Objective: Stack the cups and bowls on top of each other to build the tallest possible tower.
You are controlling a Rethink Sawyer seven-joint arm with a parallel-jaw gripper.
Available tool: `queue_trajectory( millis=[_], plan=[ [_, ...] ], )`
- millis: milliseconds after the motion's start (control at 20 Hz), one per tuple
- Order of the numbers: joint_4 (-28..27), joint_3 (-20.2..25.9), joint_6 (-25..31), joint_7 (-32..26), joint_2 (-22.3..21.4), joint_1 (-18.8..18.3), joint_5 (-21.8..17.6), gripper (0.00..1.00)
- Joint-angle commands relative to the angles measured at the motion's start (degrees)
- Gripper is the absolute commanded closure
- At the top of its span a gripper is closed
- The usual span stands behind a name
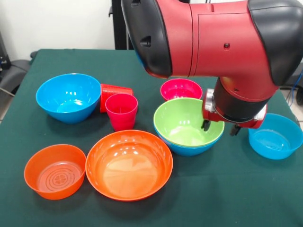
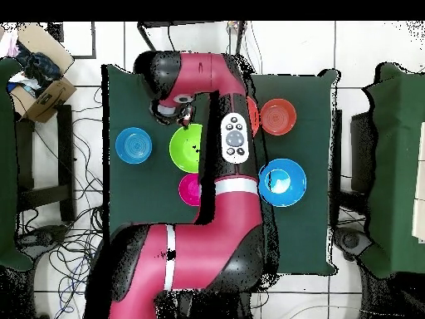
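Green-clothed table (image 1: 246,189) bearing all items; white wall behind, tiled floor with cables visible from overhead.

Gripper (image 1: 221,127) suspended at the right rim of the lime green bowl (image 1: 187,123), just above rim level. Two dark fingertips (image 1: 206,125) visible and set apart, nothing between them. One tip directly over the bowl's right edge, the other outside it, toward the light blue bowl (image 1: 275,137).

Lime green bowl nested inside a large blue bowl (image 1: 189,147), only a blue band showing beneath. Small magenta bowl (image 1: 181,89) just behind this pair, near the gripper.

Remaining items to the left in the front view, well apart from the gripper:
- Second large blue bowl (image 1: 68,97), far left.
- Red-orange cup (image 1: 113,94) lying on its side, touching the blue bowl.
- Pink-magenta cup (image 1: 121,111) upright, just in front of the tipped cup.
- Large orange bowl (image 1: 129,164), front centre.
- Small ringed-bottom orange bowl (image 1: 55,171), just beside the large orange one.

Overhead: gripper (image 2: 184,116) beside lime green bowl (image 2: 187,147); some of the remaining items covered by the arm.
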Motion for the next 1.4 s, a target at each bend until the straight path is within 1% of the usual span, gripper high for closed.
queue_trajectory(
  millis=[50, 250, 450, 650, 1000, 1300, 1400],
  plan=[
    [11.4, -1.8, -9.0, 4.6, -1.3, 1.3, -2.2, 0.00],
    [12.4, -2.0, -11.1, 3.4, -0.7, 1.3, -1.8, 0.00],
    [11.5, -2.3, -11.9, 2.0, 0.8, 1.5, -2.1, 0.00],
    [13.2, -2.2, -13.7, -0.1, 0.8, 1.3, -1.8, 0.00],
    [14.7, -1.8, -15.5, -1.0, 0.2, 1.5, -1.6, 0.00],
    [13.8, -1.3, -15.9, -2.1, 1.0, 1.3, -1.5, 0.00],
    [12.5, -0.7, -15.7, -2.2, 1.8, 1.1, -1.0, 0.00]
  ],
)
